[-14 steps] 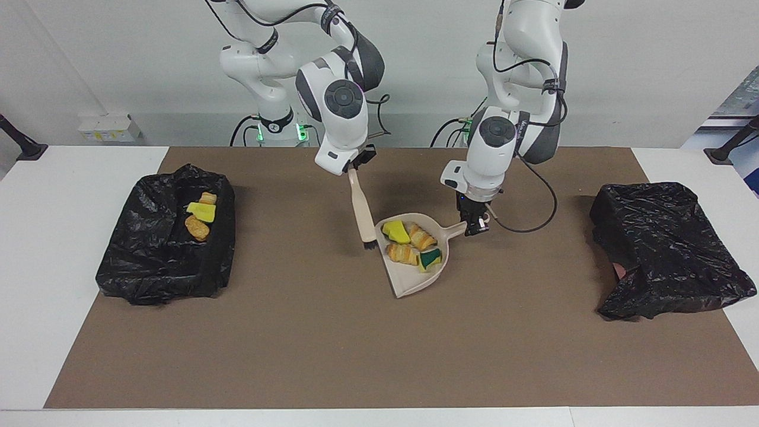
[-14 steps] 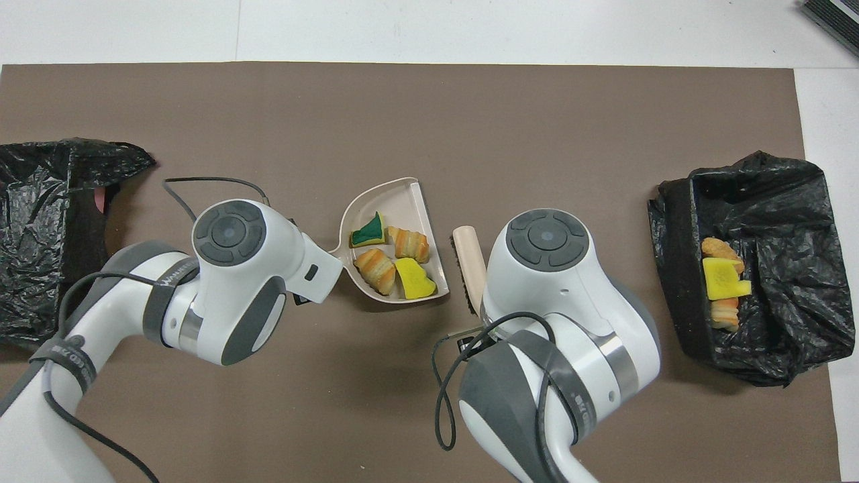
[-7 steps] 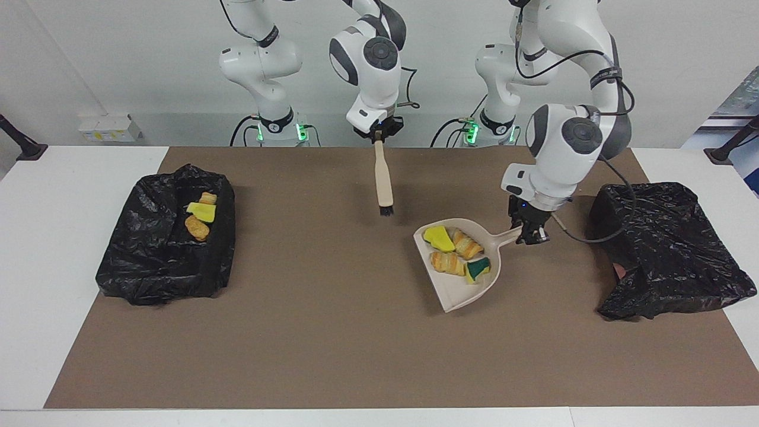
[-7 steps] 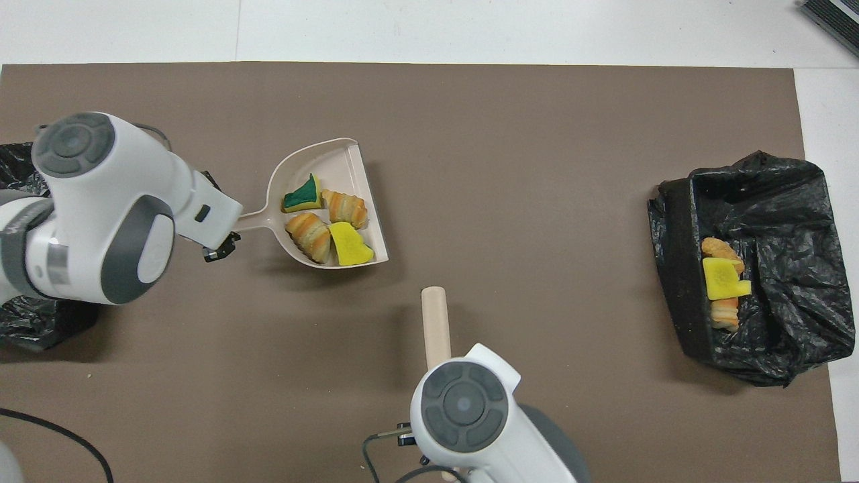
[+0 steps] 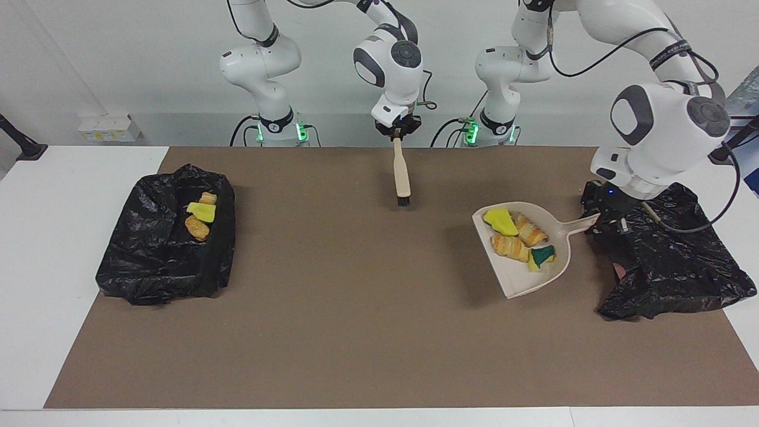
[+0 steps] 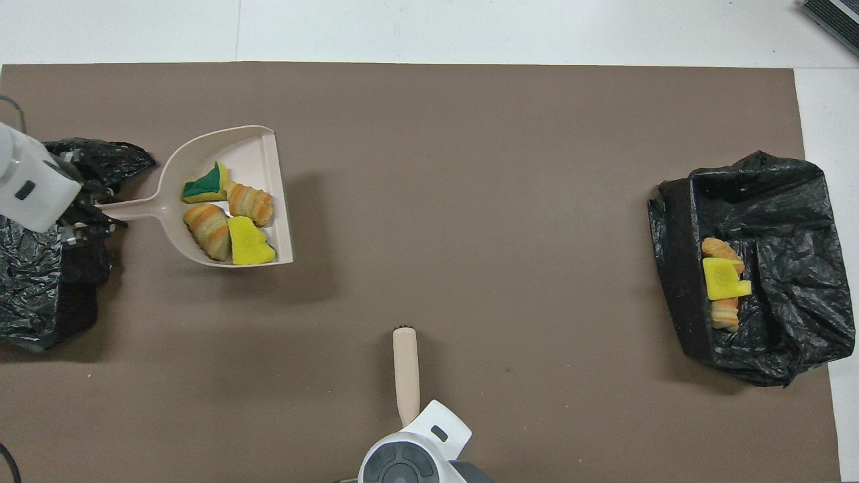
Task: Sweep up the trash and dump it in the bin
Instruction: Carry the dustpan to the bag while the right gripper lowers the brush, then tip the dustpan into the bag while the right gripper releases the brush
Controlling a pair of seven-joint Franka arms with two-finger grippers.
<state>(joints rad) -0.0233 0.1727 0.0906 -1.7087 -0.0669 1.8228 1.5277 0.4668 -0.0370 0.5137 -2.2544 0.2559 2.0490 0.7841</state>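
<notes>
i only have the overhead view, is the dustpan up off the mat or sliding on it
Observer: Up in the air. The facing view shows the dustpan casting a shadow on the mat beneath it.
Operator: where's the left gripper, it's cut off for me
Observer: The left gripper is shut on the end of the dustpan's handle, over the edge of the black bin at the left arm's end of the table.
Operator: and the brush, the wrist hides the grip
Observer: The right gripper is shut on the end of the brush, which is held roughly level, bristles down.
</notes>
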